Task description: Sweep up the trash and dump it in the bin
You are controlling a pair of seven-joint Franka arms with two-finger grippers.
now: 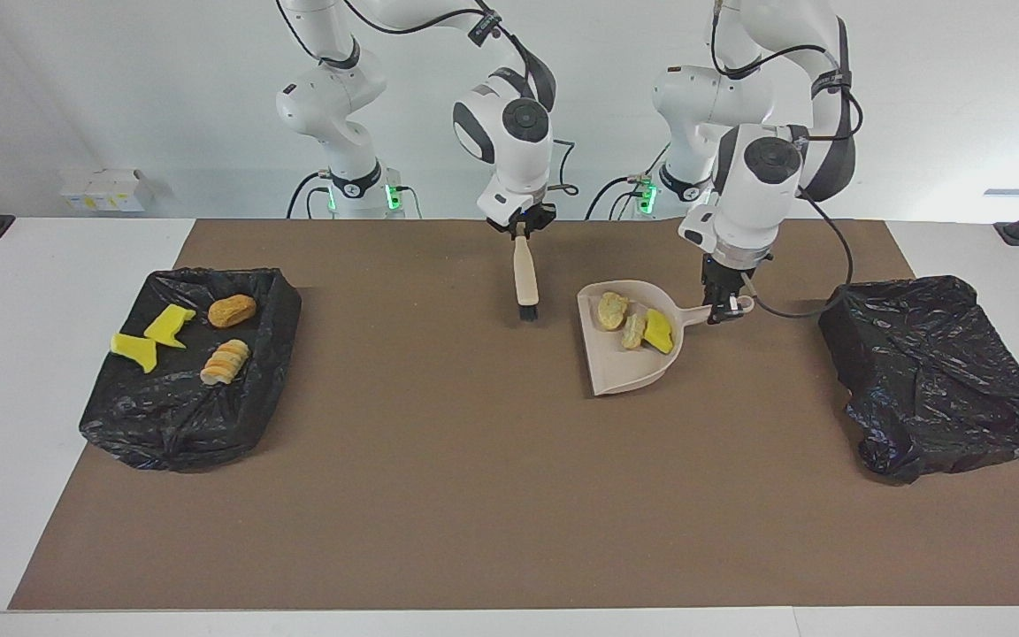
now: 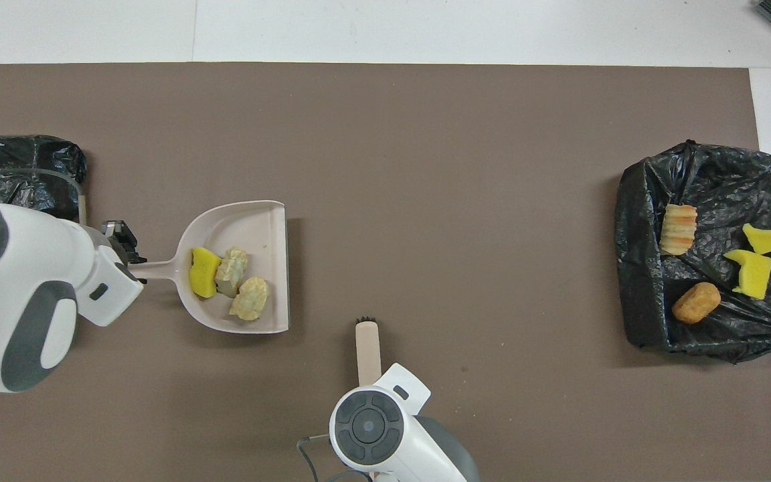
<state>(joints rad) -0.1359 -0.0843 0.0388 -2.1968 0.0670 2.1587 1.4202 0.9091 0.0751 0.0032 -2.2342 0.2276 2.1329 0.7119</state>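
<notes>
Overall, brown mat (image 1: 474, 495) over white table (image 1: 14, 354).

- Bright, even light from above in both views; colours read clean.
- Shadows are soft and short: a faint one lies beside the dustpan (image 2: 245, 268) on the mat (image 2: 425, 167).
- The black bags (image 1: 934, 372) show small crinkled glints.
- Both views are sharp, without motion blur.
</notes>
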